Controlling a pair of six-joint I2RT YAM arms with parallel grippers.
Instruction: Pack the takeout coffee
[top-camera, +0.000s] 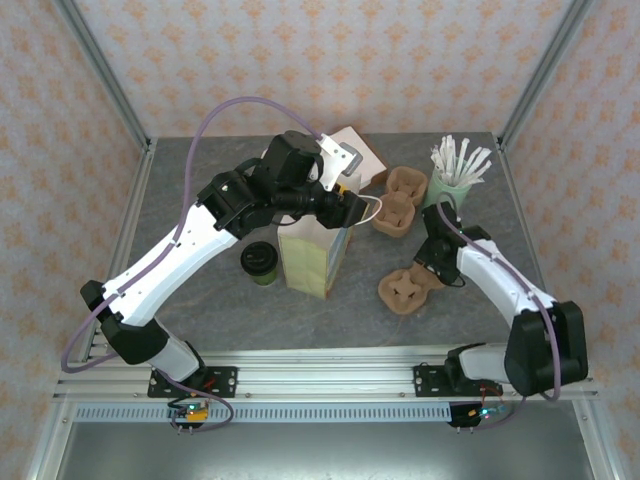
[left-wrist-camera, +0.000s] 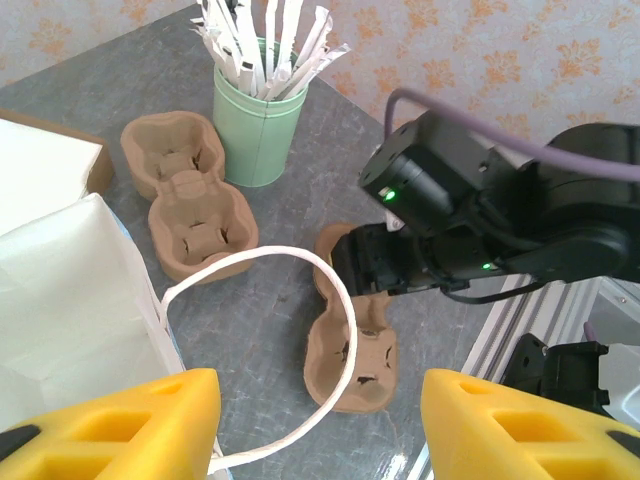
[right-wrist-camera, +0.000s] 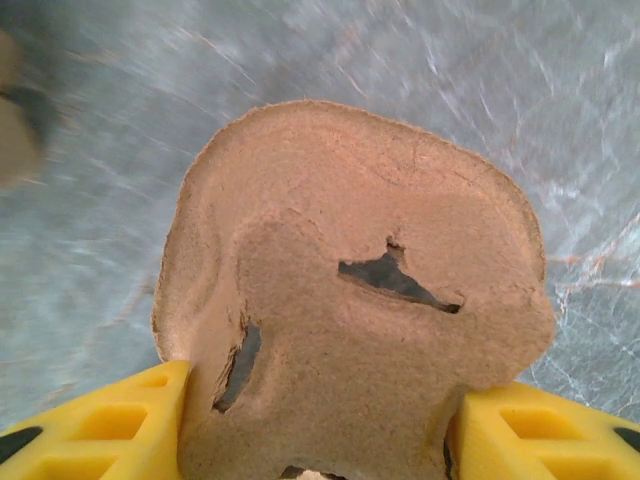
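Note:
The takeout coffee, a small cup with a black lid, stands on the table just left of the upright paper bag. My left gripper hovers over the bag's right top edge. In the left wrist view it is open, and the bag's white handle loop lies loose between the fingers. My right gripper is down on a brown pulp cup carrier. In the right wrist view its yellow fingers press both sides of the carrier at its narrow waist.
A second pulp carrier lies behind the bag's right side. A green cup of wrapped straws stands at the back right. A flat cardboard box sits behind the bag. Metal frame posts border the table.

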